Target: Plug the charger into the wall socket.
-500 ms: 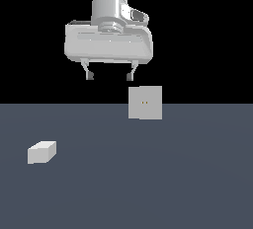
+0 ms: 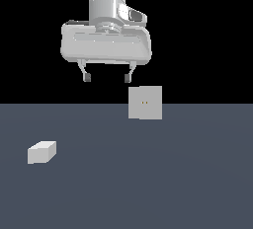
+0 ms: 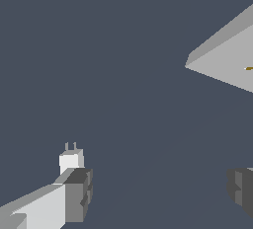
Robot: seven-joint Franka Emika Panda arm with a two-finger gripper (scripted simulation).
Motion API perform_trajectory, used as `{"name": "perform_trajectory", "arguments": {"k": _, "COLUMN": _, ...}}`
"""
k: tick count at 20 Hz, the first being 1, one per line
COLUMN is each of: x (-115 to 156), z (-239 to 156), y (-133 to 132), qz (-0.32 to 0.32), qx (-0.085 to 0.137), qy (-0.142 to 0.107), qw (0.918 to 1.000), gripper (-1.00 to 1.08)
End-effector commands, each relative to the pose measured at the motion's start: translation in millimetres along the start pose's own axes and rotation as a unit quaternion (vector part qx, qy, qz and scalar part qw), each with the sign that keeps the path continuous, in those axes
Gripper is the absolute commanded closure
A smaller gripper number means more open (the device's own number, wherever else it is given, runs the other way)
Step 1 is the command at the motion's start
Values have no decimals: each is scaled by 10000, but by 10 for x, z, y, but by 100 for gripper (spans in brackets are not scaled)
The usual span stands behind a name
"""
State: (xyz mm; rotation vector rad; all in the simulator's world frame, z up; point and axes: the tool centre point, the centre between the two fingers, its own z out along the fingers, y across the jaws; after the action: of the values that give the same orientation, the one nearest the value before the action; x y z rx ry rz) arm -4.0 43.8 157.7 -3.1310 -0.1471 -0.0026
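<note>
The small plain white block of a charger (image 2: 42, 152) lies on the dark grey-blue floor (image 2: 148, 183) toward the exterior view's left, well apart from the flat upright light-grey square wall socket (image 2: 145, 102), whose two orange-brown holes are barely legible. The white robot gripper (image 2: 107, 77) hangs above, fingers spread wide, holding nothing. In the wrist view the socket (image 3: 227, 60) is cut off at the edge, and the charger (image 3: 71, 160) shows two thin prongs beyond one fingertip (image 3: 78, 193).
</note>
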Motion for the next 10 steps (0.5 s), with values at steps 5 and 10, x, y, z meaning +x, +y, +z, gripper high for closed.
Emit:
{"name": "perform_trajectory", "arguments": {"k": 5, "x": -84, "z": 97, "y": -132, "qz": -55, "qx": 8, "qy": 195, "qw": 9998, "gripper": -92}}
{"name": "perform_trajectory", "arguments": {"k": 10, "x": -180, "z": 216, "y": -287, "qz": -120, "qx": 18, "qy": 431, "qw": 9990, "gripper": -92}}
